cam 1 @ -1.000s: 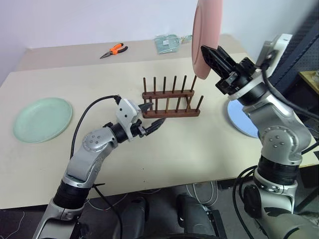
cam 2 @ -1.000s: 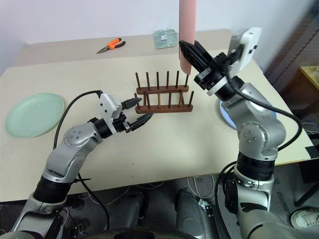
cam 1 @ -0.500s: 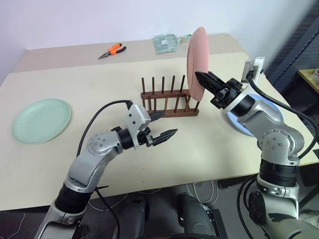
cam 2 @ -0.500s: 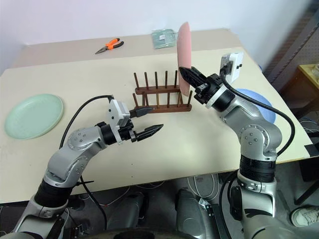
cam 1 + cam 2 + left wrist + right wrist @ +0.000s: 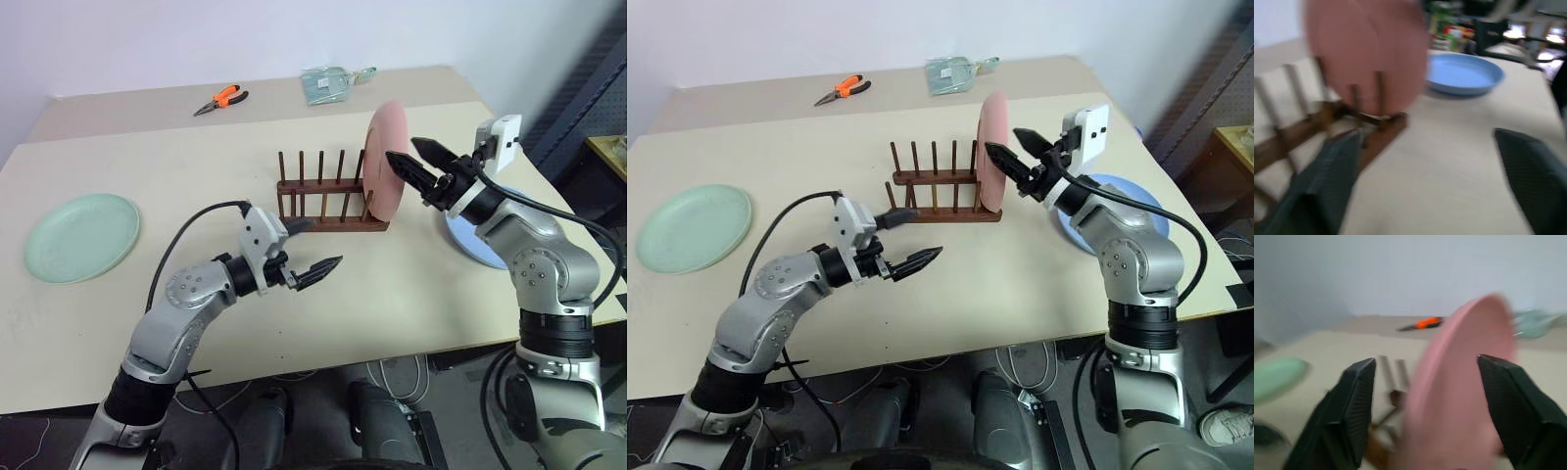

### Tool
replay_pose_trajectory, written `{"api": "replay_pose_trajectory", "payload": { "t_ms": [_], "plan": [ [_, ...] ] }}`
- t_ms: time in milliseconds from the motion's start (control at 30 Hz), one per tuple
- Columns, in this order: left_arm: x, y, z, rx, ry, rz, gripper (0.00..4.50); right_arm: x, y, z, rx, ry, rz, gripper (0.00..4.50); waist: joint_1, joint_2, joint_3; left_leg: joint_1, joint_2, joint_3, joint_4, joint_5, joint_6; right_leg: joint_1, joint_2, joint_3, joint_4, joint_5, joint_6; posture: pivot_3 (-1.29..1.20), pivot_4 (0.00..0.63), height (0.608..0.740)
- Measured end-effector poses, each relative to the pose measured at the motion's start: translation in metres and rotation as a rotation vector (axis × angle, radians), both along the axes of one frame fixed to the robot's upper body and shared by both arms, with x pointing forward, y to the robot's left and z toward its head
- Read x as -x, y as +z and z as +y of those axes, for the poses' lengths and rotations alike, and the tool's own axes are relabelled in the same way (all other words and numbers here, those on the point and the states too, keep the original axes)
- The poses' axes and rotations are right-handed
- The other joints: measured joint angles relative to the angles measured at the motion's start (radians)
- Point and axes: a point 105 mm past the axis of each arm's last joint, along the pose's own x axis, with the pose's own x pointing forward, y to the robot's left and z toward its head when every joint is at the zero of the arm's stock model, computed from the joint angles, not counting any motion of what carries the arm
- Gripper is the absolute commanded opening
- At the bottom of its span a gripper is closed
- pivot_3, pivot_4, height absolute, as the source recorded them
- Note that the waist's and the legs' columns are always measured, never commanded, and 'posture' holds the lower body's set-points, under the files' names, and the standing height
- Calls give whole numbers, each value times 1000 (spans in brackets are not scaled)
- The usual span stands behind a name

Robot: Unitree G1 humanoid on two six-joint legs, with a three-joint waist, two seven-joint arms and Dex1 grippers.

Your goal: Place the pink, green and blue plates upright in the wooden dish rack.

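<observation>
While the pink plate (image 5: pixel 386 162) stands upright on edge in the right-hand end slot of the wooden dish rack (image 5: pixel 328 199), we have our right gripper (image 5: pixel 413 161) just beside it, fingers spread wide, one on each side of the plate's rim and not pinching it. In the right wrist view the plate fills the gap between the two black fingers (image 5: pixel 1353 404), with space showing only on the left. We hold our left gripper (image 5: pixel 309 247) low over the tan table (image 5: pixel 411 284), just in front of the rack's near left corner, its two fingers well apart and holding nothing; the upper fingertip sits close to the rack's base. The green plate (image 5: pixel 82 235) lies flat near the table's left edge, well apart from the rack. The blue plate (image 5: pixel 1136 211) lies flat at the right side, partly hidden behind our right arm. Orange-handled pliers (image 5: pixel 221 99) and a clear plastic packet (image 5: pixel 332 84) rest at the table's far side.
</observation>
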Motion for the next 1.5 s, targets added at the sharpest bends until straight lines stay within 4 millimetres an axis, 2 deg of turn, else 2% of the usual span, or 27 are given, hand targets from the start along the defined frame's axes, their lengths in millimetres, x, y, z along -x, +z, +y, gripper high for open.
{"api": "replay_pose_trajectory", "payload": {
  "t_ms": [67,100,167,200,233,267,333,400,467,533,600,700,767,800,933,1033,1100,1167,1233,1333,1433,1500],
  "plan": [
    [-14,10,22,82,144,-12,4463,2,9,-8,146,-61,-91,3081,1,1,1,0,0,0,0,0,0,0,0,0,0,0,0,0,150,739],
    [-24,13,42,123,258,-14,4495,4,15,-11,217,-79,-134,3348,0,1,1,0,0,0,0,0,0,0,0,0,0,0,0,0,150,739],
    [-44,19,100,204,582,-20,4500,13,26,-11,325,-77,-210,3925,-1,1,1,0,1,0,0,0,0,-1,0,0,1,2,3,0,150,739],
    [-50,19,131,230,751,-22,4500,17,30,-7,360,-58,-238,4461,-3,1,1,1,1,0,0,0,0,-1,1,0,1,2,4,0,150,739],
    [-52,19,164,250,922,-25,4500,22,32,-2,391,-31,-263,4461,-5,0,1,1,2,0,0,0,0,-1,1,0,1,2,4,0,150,739],
    [-49,17,195,260,1096,-24,4500,26,33,8,423,7,-284,4461,-5,0,1,1,2,0,0,0,0,-1,1,0,1,2,4,0,150,739],
    [-35,5,246,264,1391,11,4500,33,28,32,489,99,-318,4461,-3,0,1,1,2,0,0,0,0,-1,1,0,1,2,4,0,150,739],
    [-17,-9,282,274,1608,61,4500,42,18,57,557,198,-345,4461,1,-1,0,0,1,-1,0,0,0,-1,1,0,1,2,4,0,150,739],
    [0,-19,304,302,1751,115,4500,50,4,78,600,289,-355,4461,6,-4,0,0,1,-2,1,0,-1,0,1,-2,1,2,4,0,150,739],
    [13,-33,315,378,1831,208,4500,56,-9,98,595,366,-351,4461,12,-5,0,0,-1,-3,1,0,-1,0,0,-2,1,2,4,0,150,739],
    [15,-51,311,496,1824,337,4500,61,-18,109,579,414,-345,4461,24,-5,0,0,-1,-3,2,0,-1,0,-1,-2,0,2,4,0,150,739],
    [10,-73,296,630,1729,501,3595,65,-24,118,551,445,-337,4500,26,-8,0,-1,-1,-3,2,0,-1,0,0,-2,1,2,4,0,150,739],
    [5,-68,292,742,1684,526,2606,66,-24,121,542,445,-348,4500,26,-9,0,0,-1,-3,2,0,-1,0,0,-2,1,2,4,0,150,739],
    [4,-66,290,771,1668,532,2183,66,-23,122,541,443,-357,4500,25,-9,0,0,0,-3,2,0,-2,0,0,-2,1,2,4,0,150,739],
    [2,-68,286,848,1651,566,22,66,-25,122,540,434,-367,4500,21,-9,0,0,0,-3,1,0,-2,0,0,-2,1,2,4,0,150,739],
    [-9,-55,280,843,1566,519,22,63,-29,119,559,412,-345,4500,22,-9,0,0,0,-2,1,0,-3,0,0,-2,2,2,4,0,150,739],
    [-26,-36,259,776,1424,433,22,60,-29,117,580,389,-349,4500,28,-10,0,0,-1,-1,2,1,-3,1,0,-3,1,2,3,0,150,739],
    [-41,-13,232,714,1283,339,22,59,-27,118,613,370,-380,4500,27,-10,0,-1,-1,-1,2,1,-3,1,0,-3,0,2,3,0,150,739],
    [-54,19,192,631,1118,218,22,57,-26,122,668,354,-435,4500,24,-10,0,-1,-1,0,1,1,-3,1,0,-3,0,2,3,0,150,739],
    [-60,53,140,561,926,103,22,55,-26,134,721,351,-506,4500,16,-10,0,0,0,1,0,1,-3,1,0,-2,0,2,3,0,150,739],
    [-58,68,98,577,789,74,22,39,-32,147,858,297,-608,4500,-2,-10,0,1,0,1,0,1,-4,0,0,-1,1,3,3,0,150,739],
    [-55,73,84,600,739,76,22,31,-33,154,895,265,-648,4500,-5,-10,0,1,0,1,0,1,-4,-1,2,-1,1,3,2,0,150,739]
  ]
}}
